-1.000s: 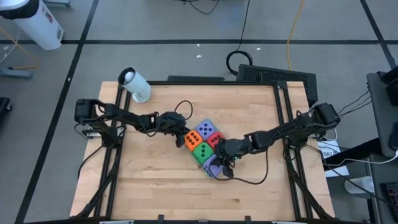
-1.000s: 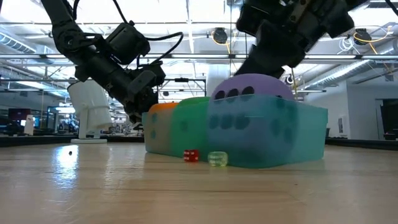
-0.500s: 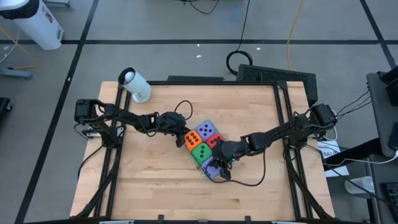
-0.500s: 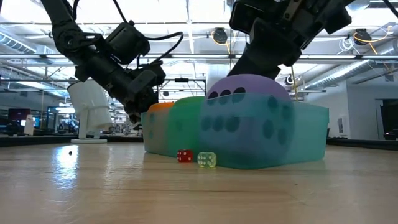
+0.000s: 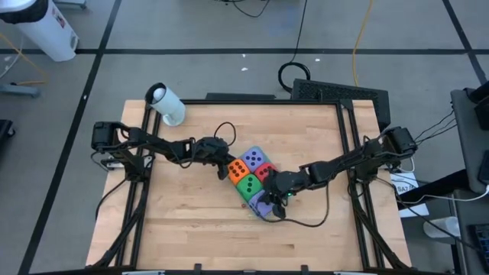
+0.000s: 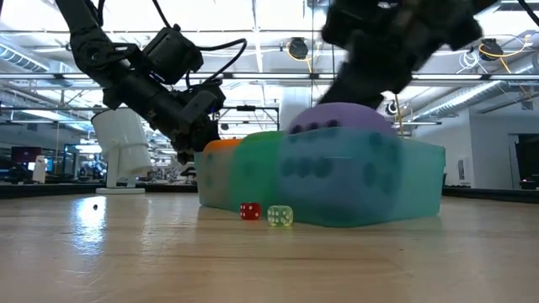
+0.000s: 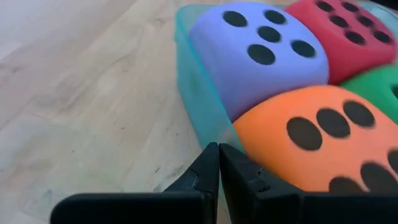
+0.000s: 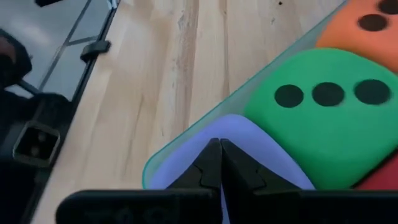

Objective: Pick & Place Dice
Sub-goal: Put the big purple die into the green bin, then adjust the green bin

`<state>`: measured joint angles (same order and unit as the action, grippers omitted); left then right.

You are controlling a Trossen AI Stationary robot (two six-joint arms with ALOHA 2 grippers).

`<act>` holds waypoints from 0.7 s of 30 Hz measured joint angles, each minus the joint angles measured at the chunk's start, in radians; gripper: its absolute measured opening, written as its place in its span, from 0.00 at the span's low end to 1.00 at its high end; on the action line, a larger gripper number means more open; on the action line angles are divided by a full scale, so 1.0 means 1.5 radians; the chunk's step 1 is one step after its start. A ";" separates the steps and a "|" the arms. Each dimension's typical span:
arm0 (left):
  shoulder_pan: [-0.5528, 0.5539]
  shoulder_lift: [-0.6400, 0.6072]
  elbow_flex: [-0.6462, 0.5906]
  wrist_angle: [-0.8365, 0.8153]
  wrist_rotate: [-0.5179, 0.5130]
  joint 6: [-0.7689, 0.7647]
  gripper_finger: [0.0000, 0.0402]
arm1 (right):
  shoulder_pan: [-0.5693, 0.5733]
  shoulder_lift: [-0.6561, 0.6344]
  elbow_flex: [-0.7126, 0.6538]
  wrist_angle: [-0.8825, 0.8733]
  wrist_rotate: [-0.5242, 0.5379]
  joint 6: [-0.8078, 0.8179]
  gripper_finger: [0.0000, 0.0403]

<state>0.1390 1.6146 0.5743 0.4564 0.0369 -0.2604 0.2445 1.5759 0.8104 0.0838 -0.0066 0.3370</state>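
Far left on the butcher-block table, a white cylinder lies by the back corner. The left gripper has its fingers pressed together, tips touching the wall of the translucent teal tray, right at the corner where the orange die sits. Just beyond the fingertips in that tray are a lavender-purple die showing five pips, the red die past it, and a sliver of the green die.

In front of the tray, low on the table, sit two tiny dice, a small red one and a small clear yellow-green one, touching or nearly so.

The right gripper is also shut, fingers together with nothing between them, tips resting on the second lavender-purple die, which sits in the tray corner directly under them. The green die lies just past the fingertips, three pips up, the orange one beyond it.
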 joint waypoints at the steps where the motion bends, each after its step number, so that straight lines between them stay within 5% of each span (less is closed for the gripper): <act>1: 0.000 0.000 0.000 -0.002 0.005 0.000 0.06 | 0.005 -0.016 0.000 0.012 0.002 -0.010 0.00; 15: -0.001 0.000 0.000 -0.006 0.009 0.003 0.06 | 0.079 -0.170 -0.002 -0.013 0.127 -0.040 0.00; 21: -0.001 0.000 0.000 -0.009 0.014 0.016 0.06 | 0.146 -0.205 0.001 -0.092 0.129 0.107 0.00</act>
<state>0.1379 1.6146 0.5747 0.4423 0.0574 -0.2371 0.4636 1.2678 0.8116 -0.0547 0.1866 0.4969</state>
